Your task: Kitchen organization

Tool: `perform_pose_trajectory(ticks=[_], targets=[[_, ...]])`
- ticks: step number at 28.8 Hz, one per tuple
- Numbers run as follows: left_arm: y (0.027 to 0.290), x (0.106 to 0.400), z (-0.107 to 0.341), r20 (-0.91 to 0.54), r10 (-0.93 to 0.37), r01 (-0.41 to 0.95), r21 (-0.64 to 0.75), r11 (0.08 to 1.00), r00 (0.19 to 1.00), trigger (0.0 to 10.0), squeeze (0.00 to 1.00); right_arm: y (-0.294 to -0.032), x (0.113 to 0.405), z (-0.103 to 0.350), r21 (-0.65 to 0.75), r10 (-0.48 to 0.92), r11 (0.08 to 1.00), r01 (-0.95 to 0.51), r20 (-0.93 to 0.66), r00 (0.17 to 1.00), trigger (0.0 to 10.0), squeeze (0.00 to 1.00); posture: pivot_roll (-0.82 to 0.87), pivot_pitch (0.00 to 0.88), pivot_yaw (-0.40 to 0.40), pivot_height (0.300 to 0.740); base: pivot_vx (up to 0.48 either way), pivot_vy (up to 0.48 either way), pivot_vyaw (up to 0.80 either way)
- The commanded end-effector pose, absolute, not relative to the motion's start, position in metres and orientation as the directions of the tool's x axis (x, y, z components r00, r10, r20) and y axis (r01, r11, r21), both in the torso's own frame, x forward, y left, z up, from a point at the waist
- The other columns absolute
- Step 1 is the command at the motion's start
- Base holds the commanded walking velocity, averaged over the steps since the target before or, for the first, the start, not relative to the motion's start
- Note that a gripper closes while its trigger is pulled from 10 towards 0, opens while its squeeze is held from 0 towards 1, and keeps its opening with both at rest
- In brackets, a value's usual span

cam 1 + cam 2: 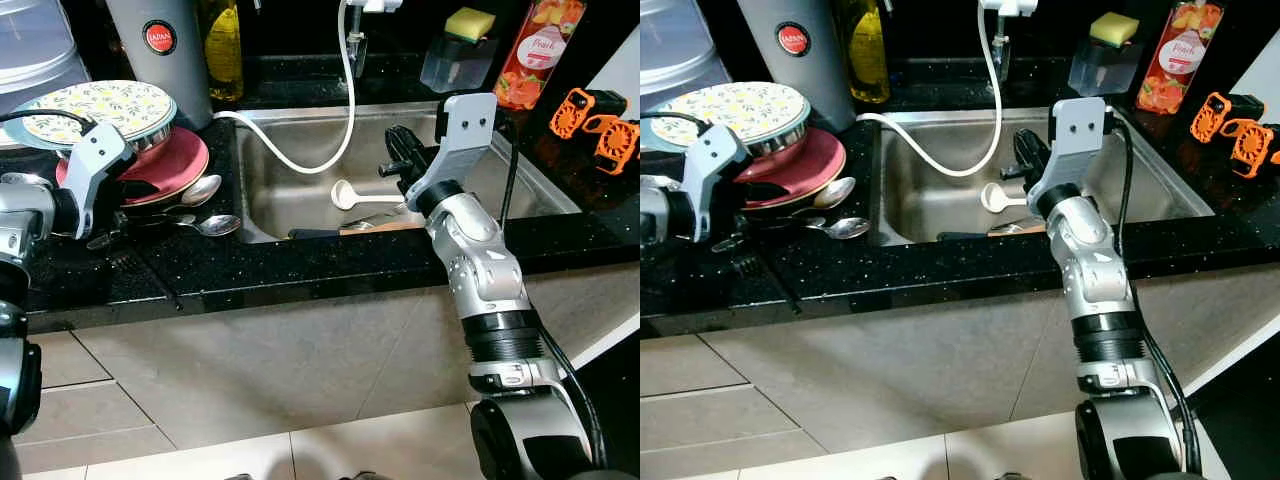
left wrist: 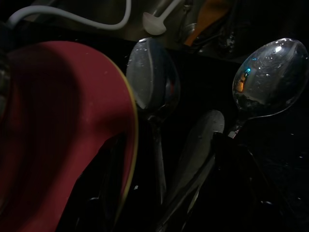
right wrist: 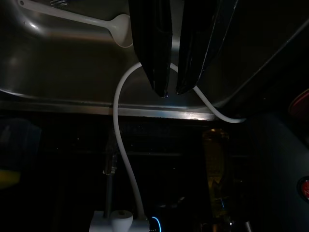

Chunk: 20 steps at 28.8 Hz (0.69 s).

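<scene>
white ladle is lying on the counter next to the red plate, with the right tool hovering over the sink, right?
Not quite. The white ladle lies inside the sink, not on the counter next to the red plate; the left eye view shows it. What lies beside that plate are metal spoons. The right tool does hover over the sink.

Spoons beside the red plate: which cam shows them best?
Left wrist view: the spoons are close up, bowls and handles distinct beside the red plate, though dim. Both eye views show them small on the black counter, partly behind the left pincer. The right wrist view looks into the sink instead.
</scene>
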State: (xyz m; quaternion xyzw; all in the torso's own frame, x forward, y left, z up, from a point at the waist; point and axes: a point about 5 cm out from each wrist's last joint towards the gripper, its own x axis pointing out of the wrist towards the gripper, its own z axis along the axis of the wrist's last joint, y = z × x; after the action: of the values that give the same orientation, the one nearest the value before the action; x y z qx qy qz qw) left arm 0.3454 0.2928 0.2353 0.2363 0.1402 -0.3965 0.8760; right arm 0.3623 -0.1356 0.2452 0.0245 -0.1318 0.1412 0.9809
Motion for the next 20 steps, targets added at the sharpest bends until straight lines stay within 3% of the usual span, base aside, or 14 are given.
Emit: perform_pose_trajectory(ticks=[1, 11, 13, 17, 18, 19, 20], targets=[[0.283, 0.345, 0.223, -0.499, -0.657, 0.820, 0.256, 0.512, 0.565, 9.5, 0.00, -0.139, 0.361, 0.244, 0.020, 0.256, 0.963, -0.270, 0.260, 0.931, 10.0, 0.00, 0.12, 0.031, -0.009, 0.740, 0.000, 0.000, 0.00], [0.275, 0.343, 0.228, -0.435, -0.766, 0.876, 0.140, 0.461, 0.473, 8.8, 0.00, -0.140, 0.361, 0.244, 0.020, 0.252, 0.964, -0.266, 0.260, 0.932, 10.0, 0.00, 0.11, 0.033, -0.007, 0.740, 0.000, 0.000, 0.00], [0.275, 0.341, 0.221, -0.474, -0.759, 0.887, 0.125, 0.444, 0.447, 7.8, 0.00, -0.140, 0.360, 0.244, 0.019, 0.253, 0.964, -0.266, 0.260, 0.932, 10.0, 0.00, 0.11, 0.033, -0.009, 0.740, 0.000, 0.000, 0.00], [0.276, 0.340, 0.217, -0.499, -0.737, 0.884, 0.160, 0.439, 0.457, 8.1, 0.00, -0.140, 0.360, 0.244, 0.019, 0.253, 0.964, -0.267, 0.261, 0.932, 10.0, 0.00, 0.11, 0.035, -0.007, 0.740, 0.000, 0.000, 0.00], [0.277, 0.341, 0.217, -0.506, -0.725, 0.876, 0.156, 0.456, 0.467, 6.0, 0.00, -0.141, 0.360, 0.244, 0.019, 0.252, 0.964, -0.266, 0.260, 0.932, 10.0, 0.00, 0.11, 0.034, -0.008, 0.740, 0.000, 0.000, 0.00], [0.277, 0.341, 0.217, -0.506, -0.725, 0.876, 0.156, 0.456, 0.467, 6.0, 0.00, -0.141, 0.360, 0.244, 0.019, 0.252, 0.964, -0.266, 0.260, 0.932, 10.0, 0.00, 0.11, 0.034, -0.008, 0.740, 0.000, 0.000, 0.00], [0.279, 0.341, 0.215, -0.519, -0.717, 0.874, 0.144, 0.463, 0.465, 4.7, 0.00, -0.141, 0.360, 0.244, 0.019, 0.252, 0.964, -0.266, 0.260, 0.932, 10.0, 0.00, 0.11, 0.034, -0.008, 0.740, 0.000, 0.000, 0.00]])
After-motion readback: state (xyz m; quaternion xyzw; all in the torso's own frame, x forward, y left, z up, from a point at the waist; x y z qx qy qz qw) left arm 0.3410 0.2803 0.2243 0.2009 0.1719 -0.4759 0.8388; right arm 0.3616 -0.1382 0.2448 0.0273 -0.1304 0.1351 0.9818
